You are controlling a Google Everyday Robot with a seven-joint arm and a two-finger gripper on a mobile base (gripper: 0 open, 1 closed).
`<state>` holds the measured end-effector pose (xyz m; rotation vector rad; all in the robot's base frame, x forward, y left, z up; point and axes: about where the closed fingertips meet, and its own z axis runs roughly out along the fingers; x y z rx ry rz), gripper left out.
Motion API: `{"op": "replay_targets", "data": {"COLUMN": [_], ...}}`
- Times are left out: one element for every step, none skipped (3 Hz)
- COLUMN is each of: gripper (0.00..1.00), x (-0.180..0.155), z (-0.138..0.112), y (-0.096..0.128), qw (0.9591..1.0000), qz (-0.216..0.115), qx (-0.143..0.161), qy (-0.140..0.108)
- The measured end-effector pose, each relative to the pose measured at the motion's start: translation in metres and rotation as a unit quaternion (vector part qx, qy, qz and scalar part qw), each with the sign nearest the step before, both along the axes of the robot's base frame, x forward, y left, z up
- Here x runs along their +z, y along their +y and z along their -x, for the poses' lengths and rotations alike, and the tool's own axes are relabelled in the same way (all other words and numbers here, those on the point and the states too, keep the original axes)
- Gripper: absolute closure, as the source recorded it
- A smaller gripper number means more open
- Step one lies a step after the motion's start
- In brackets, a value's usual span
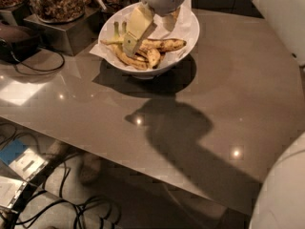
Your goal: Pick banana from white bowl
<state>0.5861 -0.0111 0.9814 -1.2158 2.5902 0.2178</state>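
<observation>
The white bowl stands at the back of the grey table, lined with crinkled white paper. The long, brown-spotted yellow banana lies across its middle, on top of shorter curved bananas with greenish stems. My gripper hangs over the bowl from above. Its cream fingers are spread apart: the left one reaches down onto the bananas, the right one is near the bowl's far side. The gripper holds nothing.
Glass jars of nuts stand on a metal box at the back left, beside a dark device with a cable. The table's front edge runs diagonally, with cables and boxes on the floor below. My white body shows at the lower right.
</observation>
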Motion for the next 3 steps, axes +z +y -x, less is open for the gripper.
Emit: {"op": "replay_targets", "data": {"gripper": [0.18,0.19,0.2], "x": [-0.0031,-0.0033,-0.0059], "z": [-0.0038,-0.0039,-0.0075], "y": [-0.0048,-0.005,-0.0086], "qw": [0.9999,0.9999,0.9997], "qz": [0.006,0.006,0.012], "qx": [-0.014,-0.014,-0.022], "qy": [0.0,0.0,0.0]}}
